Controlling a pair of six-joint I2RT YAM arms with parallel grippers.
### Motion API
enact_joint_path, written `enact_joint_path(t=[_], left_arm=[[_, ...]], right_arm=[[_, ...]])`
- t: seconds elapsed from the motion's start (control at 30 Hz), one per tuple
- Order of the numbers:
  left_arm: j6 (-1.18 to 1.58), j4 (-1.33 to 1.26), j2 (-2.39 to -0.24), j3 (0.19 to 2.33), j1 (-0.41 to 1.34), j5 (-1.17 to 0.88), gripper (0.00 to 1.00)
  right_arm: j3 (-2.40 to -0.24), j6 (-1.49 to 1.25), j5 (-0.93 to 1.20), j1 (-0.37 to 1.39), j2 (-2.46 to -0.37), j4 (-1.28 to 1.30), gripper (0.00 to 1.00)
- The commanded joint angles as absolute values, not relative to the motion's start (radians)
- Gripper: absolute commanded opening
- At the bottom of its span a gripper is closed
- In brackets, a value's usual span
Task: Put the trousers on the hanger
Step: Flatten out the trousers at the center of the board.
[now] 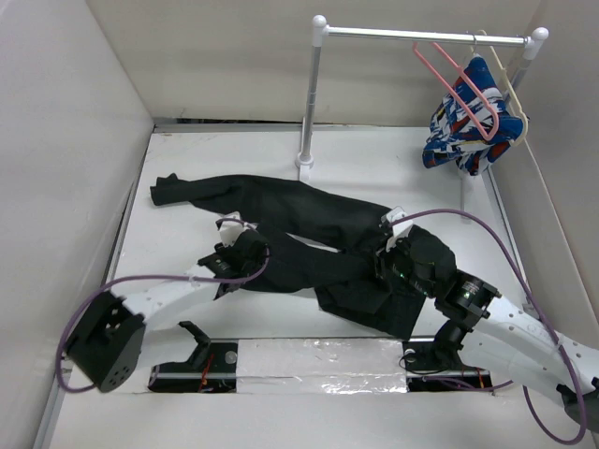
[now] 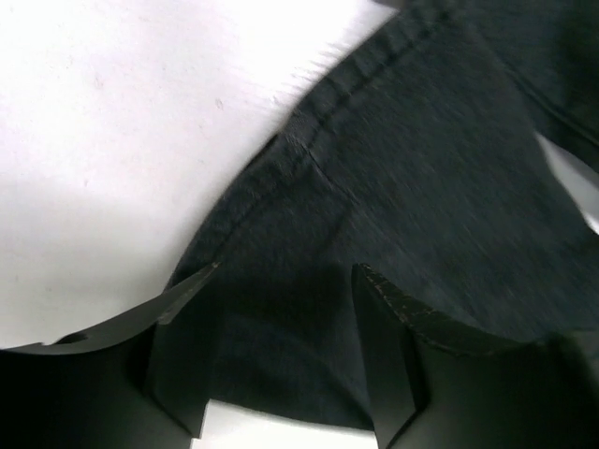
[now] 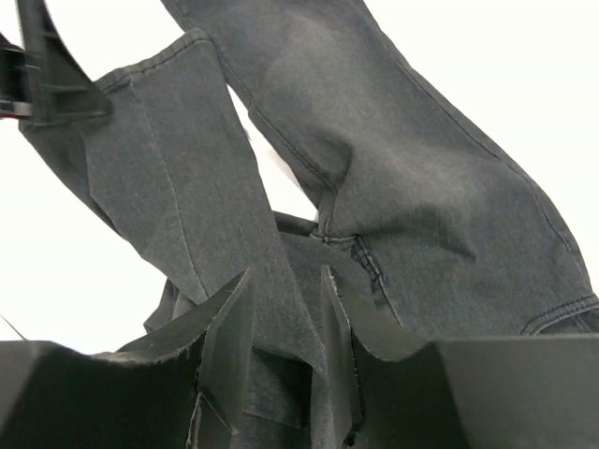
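The black trousers [image 1: 299, 229] lie flat across the table, one leg reaching to the far left and the waist end bunched at the near right. My left gripper [image 1: 249, 246] is open, low over a seamed edge of the trousers [image 2: 402, 159], with cloth lying between its spread fingers [image 2: 187, 304]. My right gripper [image 1: 386, 253] is opening at a fold of the trousers [image 3: 187, 187]; a strip of cloth runs down between its fingers [image 3: 234, 313]. The pink hanger [image 1: 460, 86] hangs on the rack at the back right, away from both grippers.
A white rack [image 1: 314, 94] stands at the back with a rail [image 1: 421, 36]. A cream hanger [image 1: 513, 94] holding a blue, white and red patterned garment [image 1: 463, 136] hangs beside the pink one. White walls close in the left and right sides. A taped strip [image 1: 318, 360] runs along the near edge.
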State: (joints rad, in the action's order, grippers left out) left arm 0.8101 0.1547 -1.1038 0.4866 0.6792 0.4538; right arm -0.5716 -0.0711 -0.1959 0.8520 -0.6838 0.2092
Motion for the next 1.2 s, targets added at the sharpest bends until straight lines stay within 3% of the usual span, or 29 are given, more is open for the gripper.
enact_joint_path(t=[0.0,0.13,0.2,0.27,0.3,0.33,0.47,0.73,0.9,1.17], left_arm=[[0.853,0.153,-1.248,0.567,0.684,0.560,0.53],[0.856,0.074,-1.333,0.568,0.684,0.569,0.55],[0.851,0.045,-1.385,0.571,0.674,0.551,0.51],[0.860,0.038,-1.428,0.593,0.673,0.560,0.37],[0.862,0.043,-1.436,0.601,0.673,0.560,0.24],[0.862,0.051,-1.439,0.607,0.673,0.567,0.01],[0.847,0.067,-1.367,0.612,0.572,0.554,0.00],[0.758,0.170,-0.818,0.653,0.307,0.534,0.00],[0.775,0.238,-0.651,0.807,0.287,0.615,0.00],[0.658,0.252,-0.572,1.003,0.287,0.772,0.00]], right_arm=[[-0.572,-0.061,-0.172,0.838,-0.683,0.167,0.41],[-0.577,-0.069,-0.173,0.838,-0.654,0.219,0.41],[-0.545,-0.069,-0.161,0.838,-0.634,0.193,0.41],[-0.534,-0.074,-0.156,0.838,-0.612,0.184,0.41],[-0.529,-0.075,-0.155,0.838,-0.609,0.186,0.42],[-0.528,-0.078,-0.152,0.838,-0.607,0.183,0.41],[-0.528,-0.075,-0.150,0.838,-0.615,0.187,0.41],[-0.519,-0.083,-0.146,0.828,-0.630,0.175,0.42],[-0.512,-0.106,-0.150,0.828,-0.663,0.181,0.56],[-0.463,-0.184,-0.190,0.766,-0.701,0.167,0.79]])
